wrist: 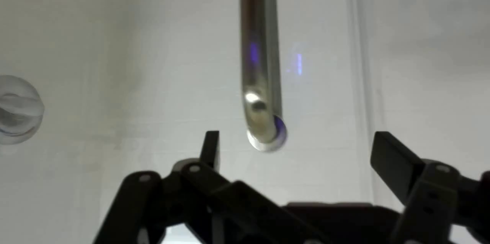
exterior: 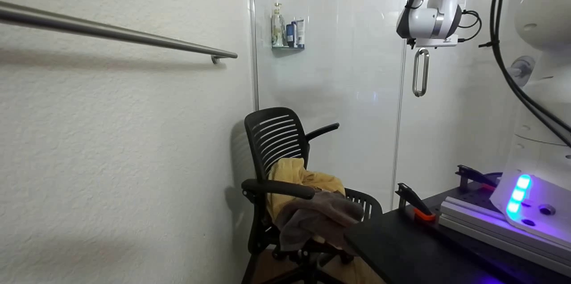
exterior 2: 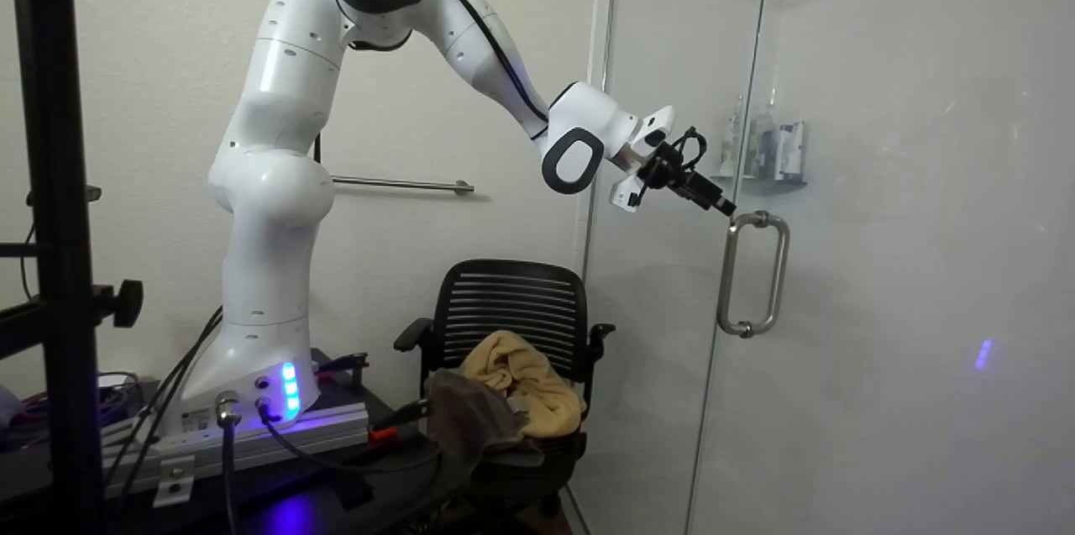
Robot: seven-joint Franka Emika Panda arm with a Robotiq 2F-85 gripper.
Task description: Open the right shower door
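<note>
Hovering right beside the shower door (exterior 2: 890,283) with my claw (wrist: 298,146) spread wide. Door's the tall pale glass one with the silver loop handle (exterior 2: 727,275), and it looks closed to me: in an exterior view its edge lines up with the glass panel (exterior: 343,150) next to it. My claw's just by the top end of that handle. Going by the wrist view, that end sits ahead in the gap between my fingers (wrist: 209,148), nearer one than the other, with a strip of door showing on each side, so it's bracketed, not gripped. Same view has a round knob-looking thing (wrist: 19,110) over at the edge, kinda see-through.

Rest of the room: both exterior views show a black office chair (exterior 2: 512,304) with a yellow towel (exterior 2: 542,392) and a brownish towel (exterior 2: 470,417) heaped on it, plus a small shelf (exterior: 287,47) with bottles (exterior: 277,27). There's a metal bar (exterior: 120,34) on the wall (exterior: 134,163) too. My base (exterior: 539,188) sits on a metal rail (exterior: 490,232) over a black table (exterior: 383,244), blue lights (exterior 2: 290,390) glowing.
</note>
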